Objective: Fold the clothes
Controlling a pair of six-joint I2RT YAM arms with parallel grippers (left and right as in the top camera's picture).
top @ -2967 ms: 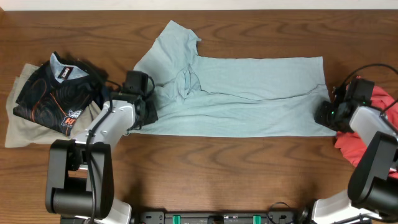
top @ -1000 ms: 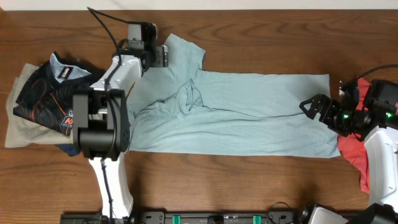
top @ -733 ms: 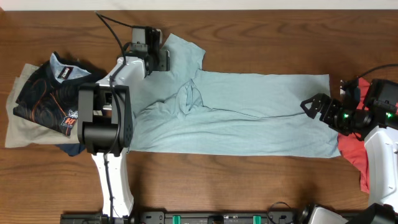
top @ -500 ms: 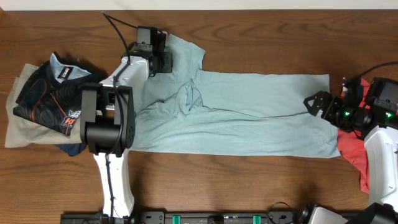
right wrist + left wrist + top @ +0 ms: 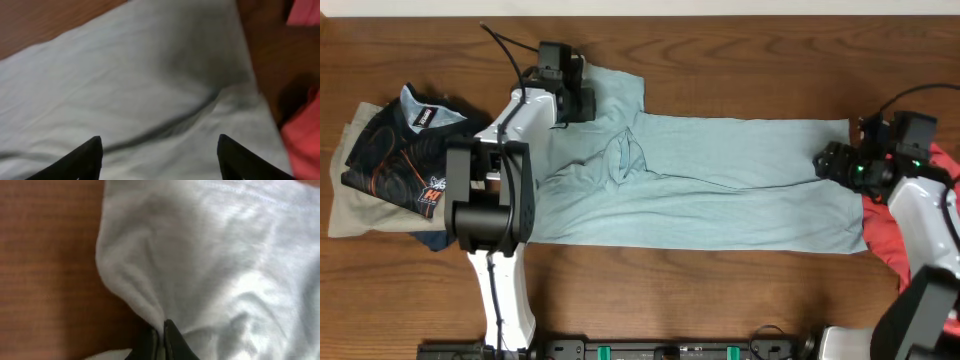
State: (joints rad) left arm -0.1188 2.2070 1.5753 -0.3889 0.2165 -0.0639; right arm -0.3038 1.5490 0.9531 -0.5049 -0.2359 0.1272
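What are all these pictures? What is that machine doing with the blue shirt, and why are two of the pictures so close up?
It is a robot with two arms at a wooden table. Each arm ends in a gripper, a pincer with two fingers. The wide picture comes from a camera above the table. The two close-ups come from small cameras on the robot's wrists, so you see its own fingers.

A pale blue-grey T-shirt lies spread out in the middle; the robot is meant to fold it. The left gripper is shut and pinches the shirt at its sleeve. The right gripper is open over the shirt's other end and holds nothing.

A coral-red garment lies by the right arm. On the other side, a black top with orange lines sits on a beige garment.
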